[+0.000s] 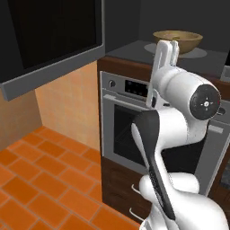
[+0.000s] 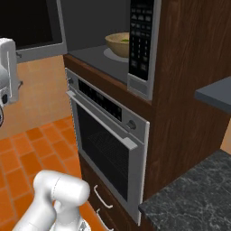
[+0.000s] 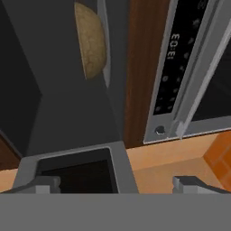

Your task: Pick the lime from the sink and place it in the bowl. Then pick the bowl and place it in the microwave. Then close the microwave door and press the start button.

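Note:
The wooden bowl stands on the round plate inside the open microwave. In the right base view a bit of green, the lime, shows inside the bowl. The microwave door is swung wide open to the left. My gripper is open and empty, held up in front of the cavity, short of the bowl and touching nothing. In the rolled hand view the fingertips stand far apart, with the bowl ahead and the door's rim close by. The sink is out of view.
Below the microwave is a steel oven with a bar handle and drawers under it. The microwave's button panel is at the cavity's right. A dark stone counter lies at the right. Orange floor tiles spread to the left.

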Robot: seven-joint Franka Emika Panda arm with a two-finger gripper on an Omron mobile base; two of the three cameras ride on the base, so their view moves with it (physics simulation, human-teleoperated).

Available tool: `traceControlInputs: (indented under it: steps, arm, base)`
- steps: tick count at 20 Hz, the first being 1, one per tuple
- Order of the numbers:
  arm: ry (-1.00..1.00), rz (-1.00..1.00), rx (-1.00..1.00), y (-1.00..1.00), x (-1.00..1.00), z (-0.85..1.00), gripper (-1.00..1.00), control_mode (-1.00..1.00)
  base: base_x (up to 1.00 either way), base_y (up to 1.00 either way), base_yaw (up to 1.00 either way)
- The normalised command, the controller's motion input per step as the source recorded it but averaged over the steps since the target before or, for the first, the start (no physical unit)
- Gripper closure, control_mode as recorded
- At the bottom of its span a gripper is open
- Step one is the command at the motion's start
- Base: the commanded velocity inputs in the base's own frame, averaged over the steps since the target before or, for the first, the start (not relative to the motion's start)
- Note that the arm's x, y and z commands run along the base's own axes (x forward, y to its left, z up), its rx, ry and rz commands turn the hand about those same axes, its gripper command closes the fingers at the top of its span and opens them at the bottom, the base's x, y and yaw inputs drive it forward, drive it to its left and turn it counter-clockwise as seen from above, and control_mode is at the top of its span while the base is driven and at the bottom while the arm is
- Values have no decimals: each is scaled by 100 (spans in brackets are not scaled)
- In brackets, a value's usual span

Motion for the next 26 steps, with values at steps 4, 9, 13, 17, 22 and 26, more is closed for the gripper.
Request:
traceControlInputs:
  steps: [4,9,13,17,22,26]
  arm:
    - [-2,0,0,71,-100,-2,-100,-100]
    - [-2,0,0,72,-83,-29,-100,-100]
    - [-5,-5,0,77,-38,-63,-100,-100]
    - [-12,-16,-2,77,-3,-68,-100,-100]
    - [-26,-27,-8,90,22,-48,-100,-100]
    - [-13,-23,-8,86,51,-56,-100,-100]
  base:
    - [0,0,0]
    - [0,0,0]
    - [0,0,0]
    - [0,0,0]
    - [0,0,0]
    - [0,0,0]
